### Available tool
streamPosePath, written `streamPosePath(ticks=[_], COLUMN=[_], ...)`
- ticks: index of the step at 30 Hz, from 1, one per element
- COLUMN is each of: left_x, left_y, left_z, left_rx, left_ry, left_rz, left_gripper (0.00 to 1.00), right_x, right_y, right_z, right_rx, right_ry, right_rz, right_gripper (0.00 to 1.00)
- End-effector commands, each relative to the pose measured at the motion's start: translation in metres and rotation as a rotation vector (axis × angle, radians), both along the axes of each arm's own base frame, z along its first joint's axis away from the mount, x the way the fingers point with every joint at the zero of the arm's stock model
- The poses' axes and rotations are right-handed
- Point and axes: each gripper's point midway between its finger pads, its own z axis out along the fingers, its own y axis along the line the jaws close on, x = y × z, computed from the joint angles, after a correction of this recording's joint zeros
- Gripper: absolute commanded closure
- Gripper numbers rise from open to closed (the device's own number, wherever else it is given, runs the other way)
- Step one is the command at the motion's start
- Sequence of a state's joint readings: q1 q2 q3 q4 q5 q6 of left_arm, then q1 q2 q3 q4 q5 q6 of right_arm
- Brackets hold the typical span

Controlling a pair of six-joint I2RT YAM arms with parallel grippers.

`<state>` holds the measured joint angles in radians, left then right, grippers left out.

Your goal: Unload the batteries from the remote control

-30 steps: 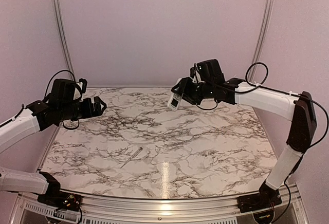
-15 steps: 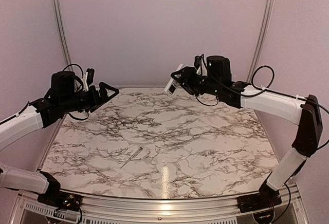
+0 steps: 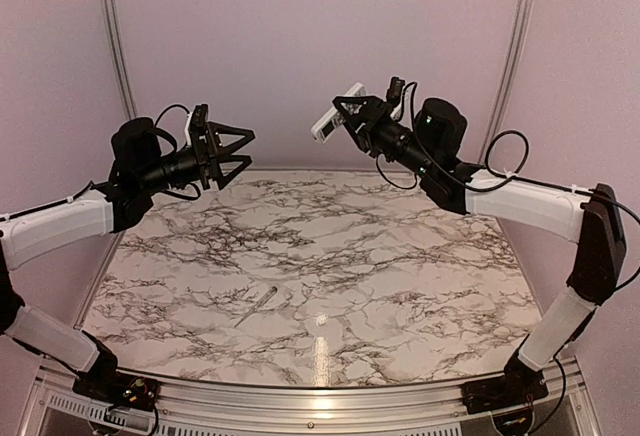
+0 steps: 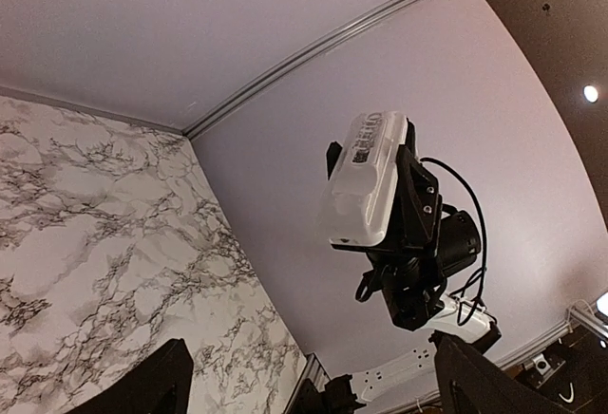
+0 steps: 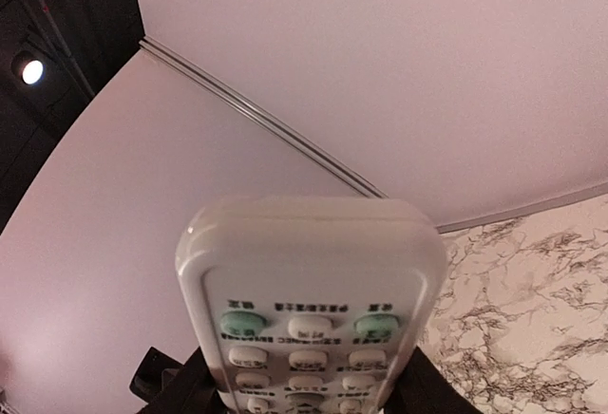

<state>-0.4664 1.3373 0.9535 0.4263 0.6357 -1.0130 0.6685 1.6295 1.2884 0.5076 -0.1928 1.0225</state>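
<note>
Remote (image 3: pixel 335 126) now raised higher, grasped by right claw (image 3: pixel 349 122); left claw (image 3: pixel 247 148) spread open, rising toward it, likely to regrasp.

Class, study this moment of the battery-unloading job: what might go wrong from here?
1. The right gripper holds the remote control by one end, high above the table; a tug from the open left gripper may twist it loose and drop it.
2. No batteries show in any view; if freed in mid-air they would likely fall and roll on the table.
</note>
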Motion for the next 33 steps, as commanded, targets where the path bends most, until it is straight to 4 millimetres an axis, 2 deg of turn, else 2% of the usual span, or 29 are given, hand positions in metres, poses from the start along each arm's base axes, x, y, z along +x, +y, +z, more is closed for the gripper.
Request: streamPosePath(ticks=[1, 8, 10, 13, 16, 21, 28, 33], left_x=[-0.004, 0.004, 0.012, 0.030, 0.030, 0.040, 0.028, 0.016], left_y=[-0.018, -0.041, -0.047, -0.054, -0.064, -0.077, -0.084, -0.080], left_z=[0.051, 0.073, 0.071, 0.056, 0.061, 0.050, 0.057, 0.071], left_rx=[-0.115, -0.151, -0.153, -0.144, -0.197, -0.159, -0.219, -0.271], left_ry=[-0.104, -0.174, -0.170, -0.105, -0.095, -0.074, -0.100, -0.119], left_rz=[-0.100, -0.139, -0.136, -0.109, -0.132, -0.128, -0.200, -0.227], left_gripper=[0.07, 0.08, 0.11, 0.17, 0.17, 0.20, 0.23, 0.20], right_x=[-0.007, -0.005, -0.006, -0.005, -0.006, -0.007, -0.015, -0.015], right_y=[0.013, 0.021, 0.023, 0.027, 0.033, 0.035, 0.043, 0.041], right_z=[0.044, 0.051, 0.053, 0.055, 0.059, 0.051, 0.050, 0.049], right_rx=[0.154, 0.273, 0.278, 0.273, 0.275, 0.268, 0.245, 0.233], right_ry=[-0.096, -0.090, -0.091, -0.081, -0.074, -0.054, -0.066, -0.077], right_rz=[0.084, 0.118, 0.127, 0.146, 0.178, 0.168, 0.154, 0.133], right_gripper=[0.76, 0.78, 0.78, 0.78, 0.79, 0.80, 0.80, 0.81])
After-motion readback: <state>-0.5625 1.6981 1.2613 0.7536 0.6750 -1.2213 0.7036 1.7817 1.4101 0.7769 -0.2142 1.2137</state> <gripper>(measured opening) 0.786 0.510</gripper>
